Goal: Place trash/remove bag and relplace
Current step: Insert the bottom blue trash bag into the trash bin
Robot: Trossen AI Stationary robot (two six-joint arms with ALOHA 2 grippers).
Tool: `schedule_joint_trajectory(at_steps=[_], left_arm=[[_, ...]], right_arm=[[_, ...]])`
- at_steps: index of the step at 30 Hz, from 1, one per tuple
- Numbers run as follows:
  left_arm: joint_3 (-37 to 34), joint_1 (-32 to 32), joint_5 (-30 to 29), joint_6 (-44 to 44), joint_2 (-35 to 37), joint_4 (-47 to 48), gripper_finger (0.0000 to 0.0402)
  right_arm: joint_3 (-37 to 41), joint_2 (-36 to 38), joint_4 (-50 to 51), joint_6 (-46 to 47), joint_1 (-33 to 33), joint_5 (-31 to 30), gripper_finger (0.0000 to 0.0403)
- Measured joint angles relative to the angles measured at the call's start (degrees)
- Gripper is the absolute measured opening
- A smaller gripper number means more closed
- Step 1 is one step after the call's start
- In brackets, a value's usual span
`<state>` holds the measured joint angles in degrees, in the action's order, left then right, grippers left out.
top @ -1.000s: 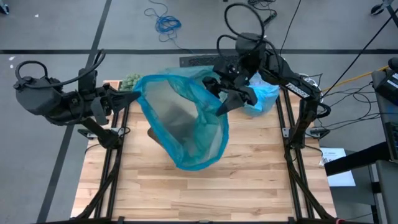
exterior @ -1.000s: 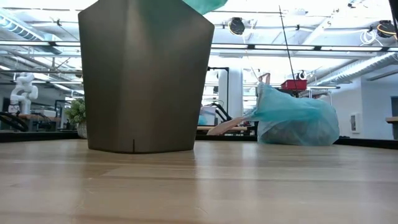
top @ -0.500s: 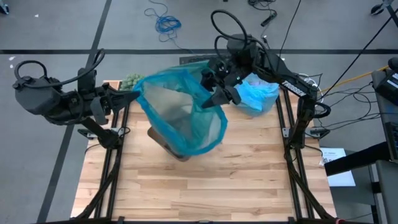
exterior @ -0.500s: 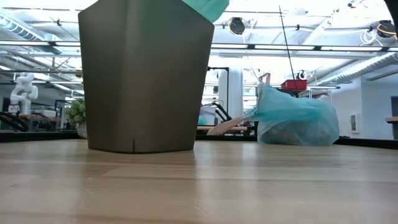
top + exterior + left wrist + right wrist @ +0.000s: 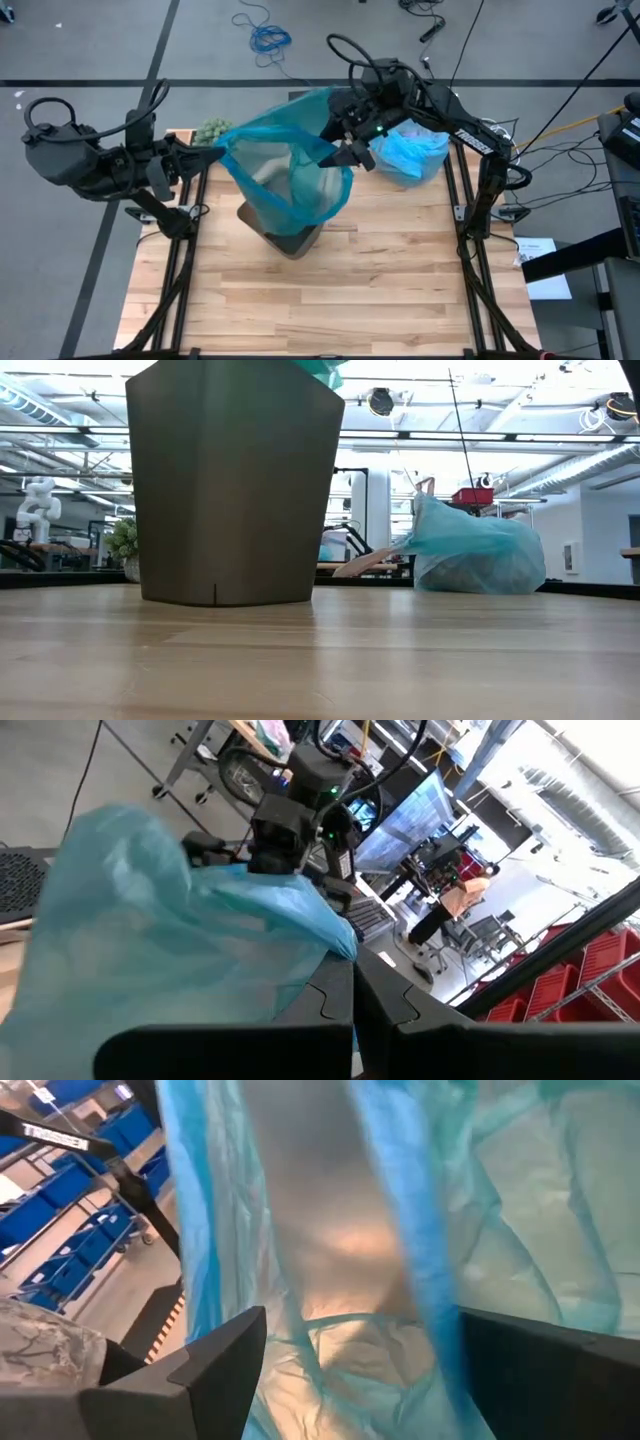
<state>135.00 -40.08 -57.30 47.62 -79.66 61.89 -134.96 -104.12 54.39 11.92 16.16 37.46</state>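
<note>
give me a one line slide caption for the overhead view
Left end effector pinches the blue bin liner's rim while the open right end effector spreads it above the grey trash bin.

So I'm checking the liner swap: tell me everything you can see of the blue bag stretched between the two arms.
The bag is thin, translucent, crinkly blue plastic, its mouth spread wide and hanging over the grey-brown bin, whose base shows below it. The left gripper, shut, pinches one edge of the rim; the right gripper is at the opposite edge with its fingers open, plastic lying between them. Through the film the bin's inside shows dimly.
</note>
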Motion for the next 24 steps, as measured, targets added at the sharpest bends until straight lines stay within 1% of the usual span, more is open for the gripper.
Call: schedule_joint_trajectory(at_steps=[4,8,9,10,12,14,16,18,21,22,23,24], left_arm=[[0.0,-0.01,0.0,0.12,0.0,0.0,0.0],[0.0,0.0,0.0,0.12,0.0,-0.02,0.0],[0.0,-0.02,0.0,0.12,0.0,-0.04,0.0],[0.0,-0.01,0.0,0.12,0.0,-0.04,0.0],[0.0,-0.01,0.0,0.12,0.0,-0.11,0.0],[0.0,-0.02,0.0,0.12,0.0,-0.24,0.0],[0.0,0.01,0.0,0.1,0.0,-0.58,0.0],[0.0,0.0,0.0,0.06,0.0,-0.8,0.0],[0.0,0.0,0.0,-0.34,0.0,-0.98,0.0],[0.0,0.01,0.0,-0.34,0.0,-0.99,0.0],[0.0,0.01,0.0,-0.36,0.0,-1.01,0.0],[0.0,0.0,0.0,-0.36,0.0,-1.01,0.0]], right_arm=[[0.0,1.4,-0.36,0.04,-0.02,0.85,0.029],[0.0,3.91,-4.72,0.72,0.47,1.45,0.029],[0.0,4.6,-6.42,0.71,0.83,0.6,0.0289],[-0.05,5.35,-7.86,0.31,1.13,-1.82,0.0286],[-0.11,6.54,-9.37,-3.9,1.53,-10.08,0.0272],[-0.13,7.02,-10.24,-9.71,1.57,-19.3,0.0243],[-0.13,6.48,-11.24,-12.59,1.59,-25.18,0.02],[-0.13,4.88,-11.87,-13.05,1.81,-26.64,0.0144],[-0.13,0.9,-10.66,-13.11,1.84,-26.51,0.0048],[-0.11,-0.56,-9.63,-13.41,1.82,-26.55,0.0025],[-0.09,-2.12,-8.41,-14.15,1.81,-26.77,0.0014],[-0.09,-3.85,-7.42,-14.68,1.83,-27.42,0.0012]])
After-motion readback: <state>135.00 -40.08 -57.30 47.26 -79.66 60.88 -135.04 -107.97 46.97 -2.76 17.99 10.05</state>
